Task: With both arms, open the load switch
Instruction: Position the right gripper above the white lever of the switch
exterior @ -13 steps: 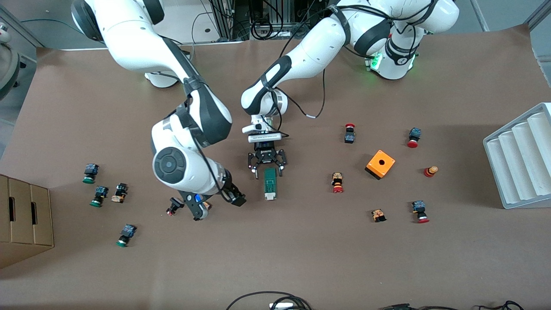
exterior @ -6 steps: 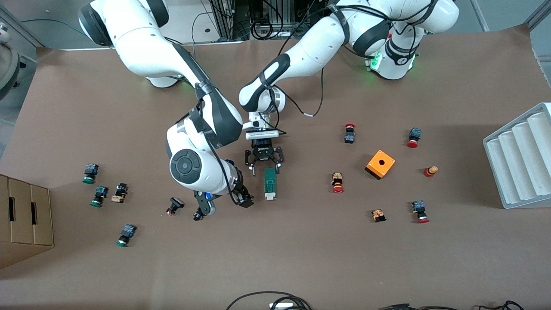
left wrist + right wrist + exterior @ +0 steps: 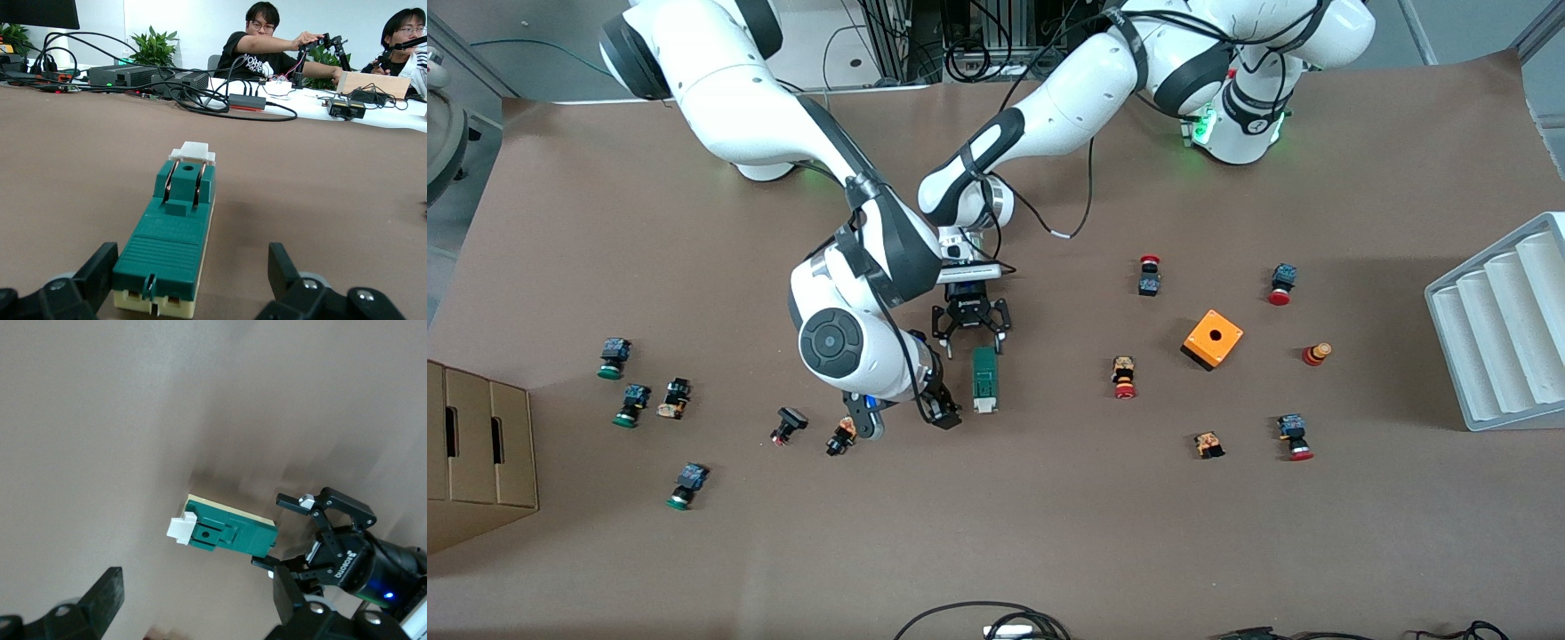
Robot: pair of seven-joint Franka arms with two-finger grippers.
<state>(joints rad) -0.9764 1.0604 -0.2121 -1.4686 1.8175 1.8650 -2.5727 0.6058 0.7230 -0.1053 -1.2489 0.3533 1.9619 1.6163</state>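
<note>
You had the load switch [image 3: 984,380] lying flat on the brown worktop [image 3: 1049,533] about midway between the two arms' ends, its white tab [image 3: 984,407] pointing toward the front camera. It looked like a small, rigid plastic block, probably light enough to skid across the paper-like surface at a nudge, so one claw would likely have needed to pin the green body while the other worked the tab. The long, flat green sides seemed the best place to clamp; the smooth top might have been slippery, and the two thin metal strips [image 3: 183,184] near the tab looked like parts you would not want to squeeze. The tab itself appeared small and possibly easy to snap if pulled at an angle. The left claw [image 3: 971,338] sat low at the end of the switch away from the tab, its fingers [image 3: 100,270] spread wide on either side of the body without touching it. The right claw [image 3: 907,413] hovered just beside the tab end, toward the right arm's end of the worktop, its fingers [image 3: 107,593] also spread apart and holding nothing. As for writing, the only lettering you could see was white print on the left claw's black body in the right wrist view, too small to read with confidence; the switch showed no legible label.
</note>
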